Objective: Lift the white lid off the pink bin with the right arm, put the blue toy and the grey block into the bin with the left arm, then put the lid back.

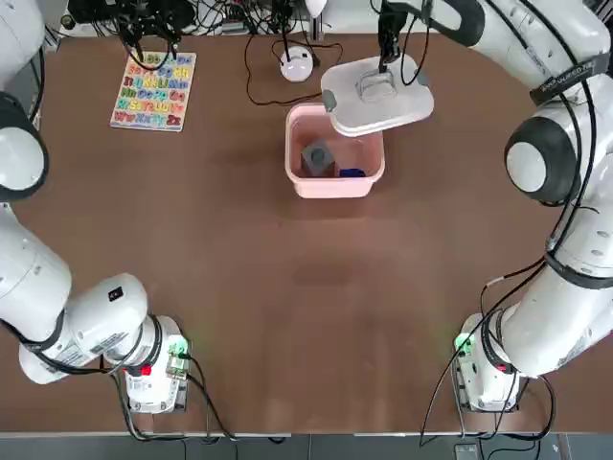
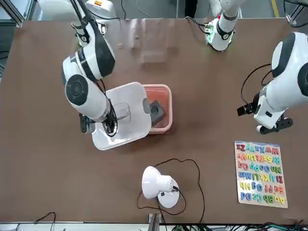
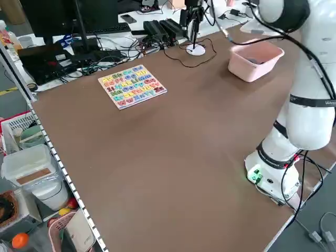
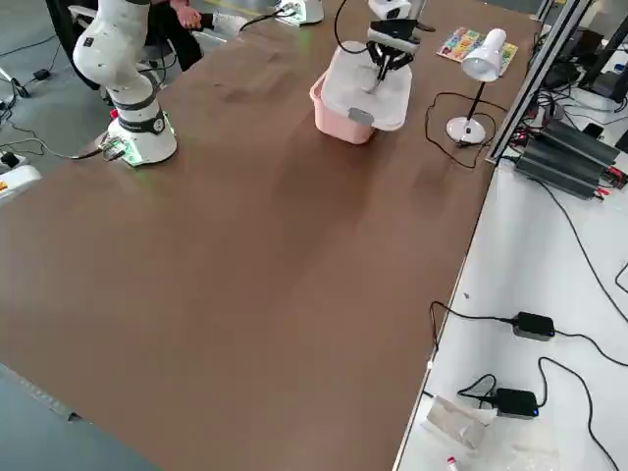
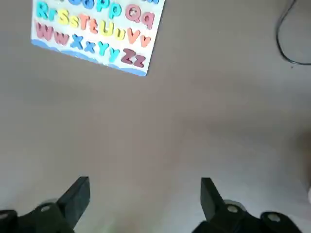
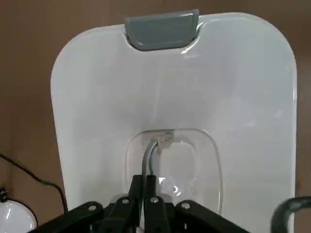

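Left gripper (image 5: pixel 141 201): jaws wide apart and holding nothing, over bare table (image 1: pixel 287 287) on the left side, near the alphabet puzzle board (image 1: pixel 153 90).
Grey block (image 1: pixel 317 157): already inside the pink bin (image 1: pixel 305 184), towards its left.
Blue toy (image 1: pixel 351 173): also in the bin, just right of the block, clear of the lid's edge.
White lid (image 1: pixel 376 95): held above the bin's far right corner, overlapping the rim but not seated.
Right gripper (image 6: pixel 148 187): jaws pinched narrow on the lid's recessed centre handle.
Done: lid lifted off; both pieces put in.
Left: judged to be only the last step, centring the lid over the bin, lowering it on and letting go.
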{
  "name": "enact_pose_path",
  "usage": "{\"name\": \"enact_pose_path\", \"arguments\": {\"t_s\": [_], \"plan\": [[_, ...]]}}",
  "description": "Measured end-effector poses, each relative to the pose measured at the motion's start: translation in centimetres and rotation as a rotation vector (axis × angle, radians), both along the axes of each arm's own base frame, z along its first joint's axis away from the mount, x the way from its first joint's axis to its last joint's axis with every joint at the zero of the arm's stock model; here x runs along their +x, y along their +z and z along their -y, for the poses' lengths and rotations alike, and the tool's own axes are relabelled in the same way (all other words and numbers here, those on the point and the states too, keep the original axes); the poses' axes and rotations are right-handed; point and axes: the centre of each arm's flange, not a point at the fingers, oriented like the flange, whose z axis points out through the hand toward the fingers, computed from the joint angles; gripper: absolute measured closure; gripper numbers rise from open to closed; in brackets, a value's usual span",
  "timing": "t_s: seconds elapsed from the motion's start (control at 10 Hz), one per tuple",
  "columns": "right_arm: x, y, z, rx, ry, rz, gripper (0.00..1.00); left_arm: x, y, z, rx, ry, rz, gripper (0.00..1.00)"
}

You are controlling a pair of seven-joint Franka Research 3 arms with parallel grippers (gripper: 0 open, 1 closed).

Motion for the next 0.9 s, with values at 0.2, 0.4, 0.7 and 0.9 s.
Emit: {"name": "enact_pose_path", "arguments": {"t_s": [0.2,0.4,0.7,0.9], "plan": [[-0.2,-0.9,-1.8,0.002,-0.064,0.015,0.95,-1.3,3.5,-0.2,-0.038,-0.135,0.025,0.0],[-0.6,-0.8,-3.1,0.028,-0.1,0.016,0.95,-2.5,6.6,-1.0,-0.067,-0.179,0.065,0.0],[-2.5,-2.0,-6.3,0.036,-0.116,0.009,0.95,-4.2,10.0,-0.2,-0.094,-0.189,0.121,0.0],[-3.6,-2.9,-7.9,0.027,-0.133,0.001,0.95,-4.3,10.5,-0.5,-0.095,-0.183,0.133,0.0]]}}
